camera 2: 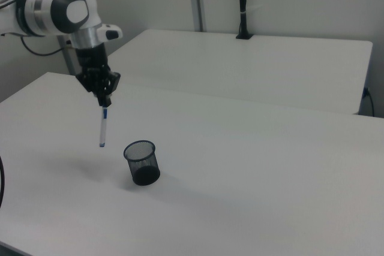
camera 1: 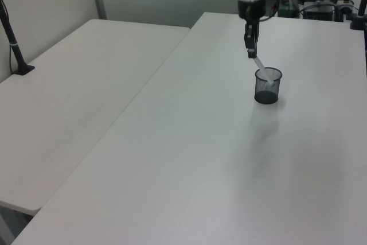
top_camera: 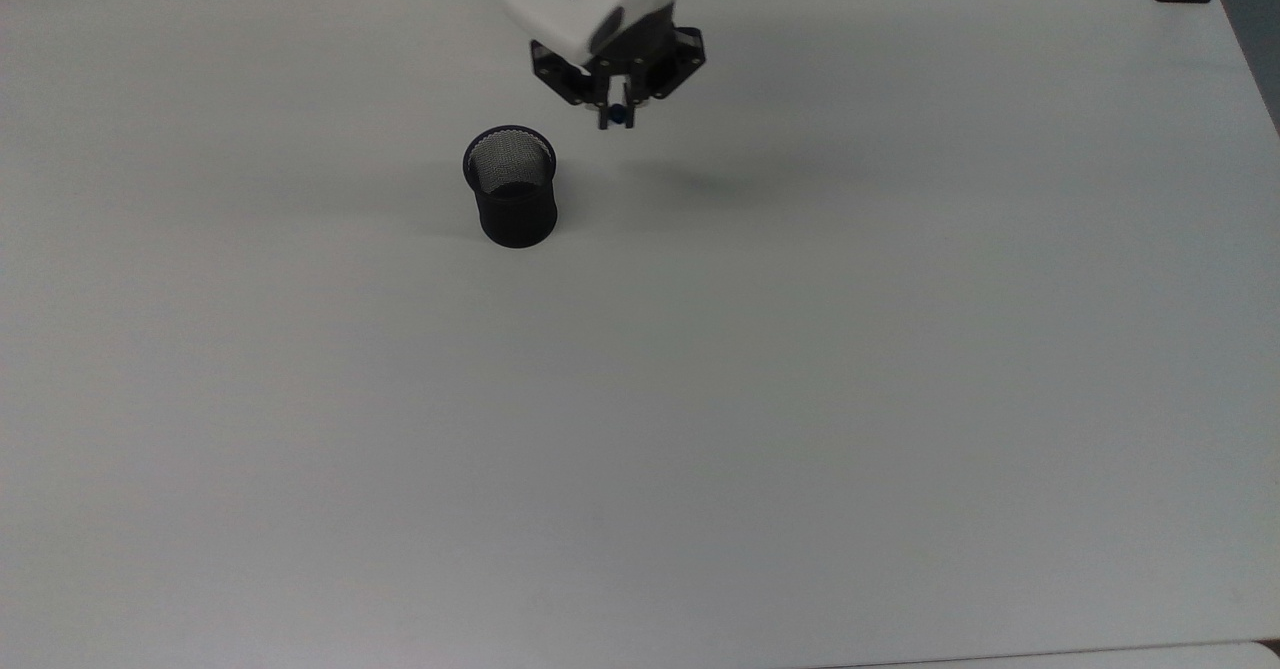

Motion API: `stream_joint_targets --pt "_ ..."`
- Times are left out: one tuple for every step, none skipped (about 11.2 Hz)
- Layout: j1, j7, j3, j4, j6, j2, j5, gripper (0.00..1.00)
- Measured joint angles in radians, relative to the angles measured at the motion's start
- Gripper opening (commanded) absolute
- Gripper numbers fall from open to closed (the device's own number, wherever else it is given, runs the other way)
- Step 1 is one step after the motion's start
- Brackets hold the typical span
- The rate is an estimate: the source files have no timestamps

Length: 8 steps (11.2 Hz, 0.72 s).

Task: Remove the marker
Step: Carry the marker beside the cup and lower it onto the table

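**Marker out of the cup, held in the air, not yet put down**

Progress: the marker [camera 2: 102,127] is already clear of the black mesh cup [camera 2: 141,162]. In the right view it hangs nearly upright with open air all round it, its lower tip up near the level of the cup's rim and off to the right view's left of the cup, not touching it. In the top view the cup looks empty, mesh floor visible inside. So the lifting-out part looks done. What's left, as I judge it: carry the marker away and set it on the white table [top_camera: 800,399], then let go.

Gripper: the gripper [camera 2: 105,101] is pinched on the marker's top end, fingers drawn in close with the barrel between them. In the top view the gripper [top_camera: 617,119] sits to the top view's right of the cup [top_camera: 511,187], well above the table, a bit of blue showing between the fingertips. It touches nothing else.
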Motion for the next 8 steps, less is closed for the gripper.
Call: stream_joint_targets --pt "0.021 0.006 0.001 -0.016 0.000 0.008 0.000 0.13" --pt "0.037 0.013 0.001 -0.032 0.000 0.020 0.000 0.13" --pt "0.050 0.018 0.001 -0.049 0.000 0.037 0.000 0.14" --pt "0.062 0.026 0.001 -0.063 0.010 0.061 0.000 0.14" --pt "0.071 0.052 0.001 -0.076 0.038 0.085 0.000 0.14" --pt "0.077 0.075 0.001 -0.083 0.067 0.112 0.000 0.14" --pt "0.079 0.087 0.001 -0.085 0.092 0.137 0.000 0.18" --pt "0.078 0.091 0.001 -0.085 0.117 0.156 0.000 0.27"
